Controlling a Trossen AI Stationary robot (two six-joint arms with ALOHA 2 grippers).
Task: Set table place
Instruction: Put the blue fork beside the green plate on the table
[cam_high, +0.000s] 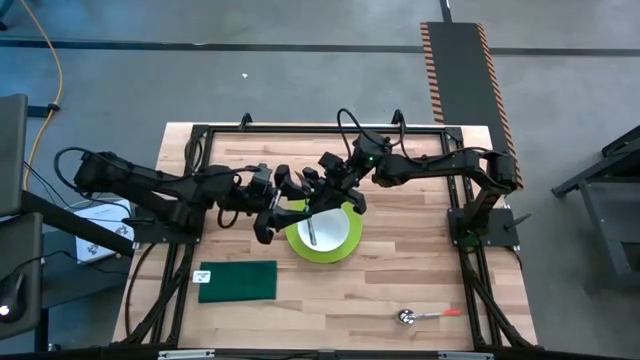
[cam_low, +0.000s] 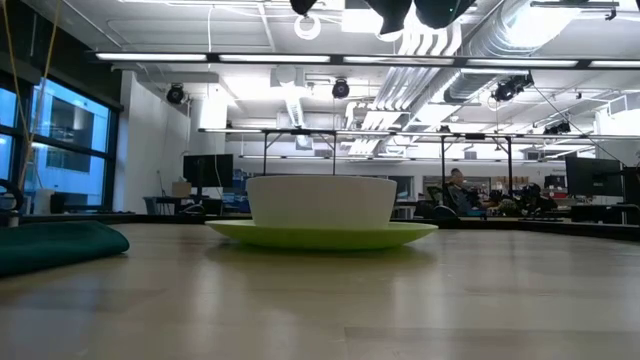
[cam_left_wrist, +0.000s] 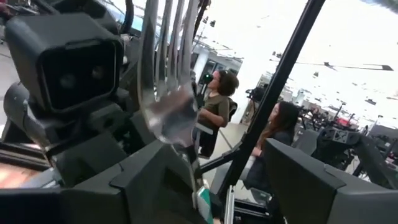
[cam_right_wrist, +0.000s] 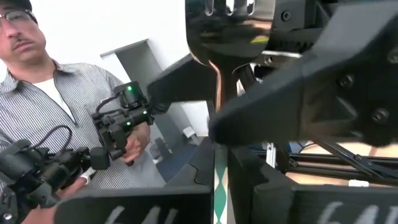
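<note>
Two dark arms meet over the middle of the desk (cam_high: 400, 270), their end effectors almost touching above the crockery. The left end effector (cam_high: 283, 205) is closing around one fork (cam_left_wrist: 166, 87), a shiny metal piece with slim tines pointing away from its wrist. The fork's stem runs down between the fingers (cam_left_wrist: 149, 180). The right end effector (cam_high: 335, 190) sits just beside it, and a narrow metal handle (cam_right_wrist: 216, 81) stands between its blocky black fingers (cam_right_wrist: 311, 93); whether they are pinching it, I cannot tell.

Directly beneath the pair lies one round lime-green plate (cam_high: 348, 240), flat and thin-rimmed, carrying one white bowl (cam_low: 322, 202) with smooth straight walls. A thin metal piece shows over the bowl from above.

Towards the near edge on the left arm's side, well apart from the plate, lies one dark green cloth (cam_high: 238, 281), a soft folded rectangle. Near the front edge on the right arm's side lies one spoon (cam_high: 425, 316) with a shiny bowl and a reddish handle tip, alone on bare wood.

The desk is light butcher-block planking with a thin black frame. The front strip between cloth and spoon is open board.

Beyond the desk, one person in a striped shirt (cam_right_wrist: 50, 99) holds two jointed black control arms, and two more people (cam_left_wrist: 217, 106) are farther back.
</note>
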